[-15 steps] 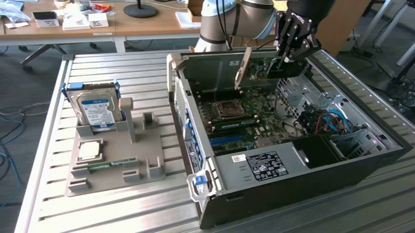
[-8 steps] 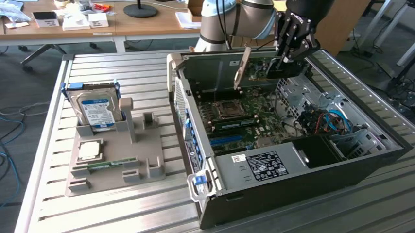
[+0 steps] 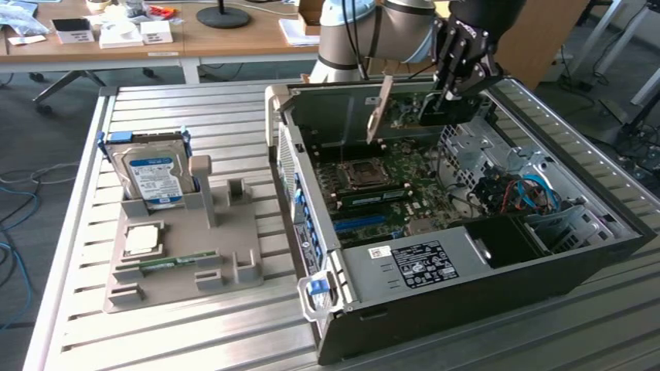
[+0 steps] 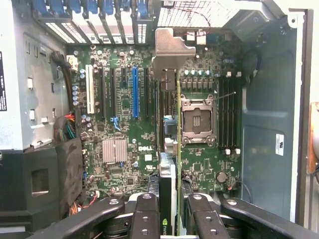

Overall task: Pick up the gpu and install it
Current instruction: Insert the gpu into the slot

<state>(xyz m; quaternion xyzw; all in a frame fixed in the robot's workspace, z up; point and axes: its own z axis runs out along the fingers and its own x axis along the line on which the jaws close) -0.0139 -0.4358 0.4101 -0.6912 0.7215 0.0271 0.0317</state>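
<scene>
I have open room above the motherboard (image 4: 124, 149), where my hand (image 4: 172, 211) holds the gpu (image 4: 168, 172) edge-on. The case walls (image 3: 299, 154) hem it in. The power supply (image 3: 413, 263), drive cage (image 3: 573, 224) and blue cables (image 3: 531, 189) crowd one end. Beneath the card, expansion slots (image 4: 134, 92) lie on one side and the processor socket (image 4: 198, 119) on the other.
</scene>
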